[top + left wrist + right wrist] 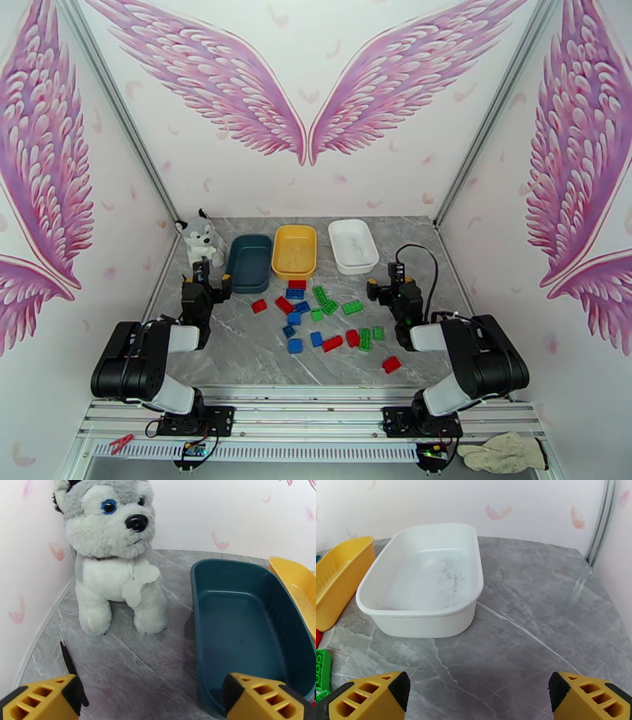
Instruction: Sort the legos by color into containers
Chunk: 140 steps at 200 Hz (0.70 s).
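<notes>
Legos (294,318) in red, blue and green lie scattered on the grey marbled table (237,351), in front of three trays, with one red brick (391,364) apart at the near right. From the left, along the back, stand a plush husky (197,237), a dark teal tray (250,264), a yellow tray (294,251) and a white tray (353,245), below white walls (308,189) painted with large pink wings (229,71). The left gripper (212,276) hangs with fingers spread wide near the husky and the teal tray's near end, and the right gripper (383,284), likewise spread wide and empty, hangs near the white tray's near right corner.
</notes>
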Each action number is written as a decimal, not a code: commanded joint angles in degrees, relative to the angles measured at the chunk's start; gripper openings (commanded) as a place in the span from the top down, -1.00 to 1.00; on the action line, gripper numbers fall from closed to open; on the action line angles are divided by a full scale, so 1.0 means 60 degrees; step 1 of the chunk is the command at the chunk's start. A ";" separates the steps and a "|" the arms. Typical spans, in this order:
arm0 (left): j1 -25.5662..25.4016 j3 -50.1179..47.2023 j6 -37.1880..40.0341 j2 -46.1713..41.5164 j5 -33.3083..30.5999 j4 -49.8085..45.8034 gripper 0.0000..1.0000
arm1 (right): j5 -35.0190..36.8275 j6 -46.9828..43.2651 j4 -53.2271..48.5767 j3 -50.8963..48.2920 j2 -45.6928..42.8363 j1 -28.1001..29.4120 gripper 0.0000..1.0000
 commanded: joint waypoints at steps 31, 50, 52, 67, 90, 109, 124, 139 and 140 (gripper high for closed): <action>-0.0037 0.0213 0.0041 -0.0056 -0.0078 -0.0132 -0.98 | -0.0167 -0.0085 0.0023 0.0163 -0.0201 -0.0059 -0.97; -0.0049 0.0232 -0.0129 -0.0496 -0.0542 -0.0526 -0.97 | 0.0318 0.0098 -0.0565 0.0227 -0.0782 -0.0058 -0.98; -0.0052 0.0203 -0.0144 -0.0582 -0.0608 -0.0549 -0.98 | 0.0424 0.0141 -0.0629 0.0218 -0.0867 -0.0056 -0.97; -0.0156 -0.0101 -0.0168 -0.1314 -0.1085 -0.0592 -0.98 | 0.0842 0.0309 -0.1027 0.0064 -0.1533 -0.0067 -0.98; -0.0624 -0.0319 -0.0006 -0.2845 -0.2018 -0.1318 -0.97 | 0.1224 0.0639 -0.2034 -0.0022 -0.2791 -0.0040 -0.97; -0.0917 -0.0181 -0.0664 -0.4252 -0.2122 -0.2536 -0.98 | 0.1326 0.1275 -0.3208 0.0061 -0.4031 -0.0018 -0.97; -0.1217 0.0292 -0.1202 -0.5296 -0.2398 -0.4098 -0.98 | 0.1804 0.1944 -0.5687 0.0847 -0.4935 -0.0003 -0.98; -0.1525 0.0438 -0.2378 -0.6214 -0.2424 -0.4953 -0.97 | 0.2077 0.3356 -0.7732 0.1651 -0.5499 -0.0009 -0.98; -0.1536 0.0438 -0.2516 -0.6288 -0.2414 -0.4998 -0.97 | 0.1993 0.3423 -0.7822 0.1673 -0.5522 -0.0010 -0.98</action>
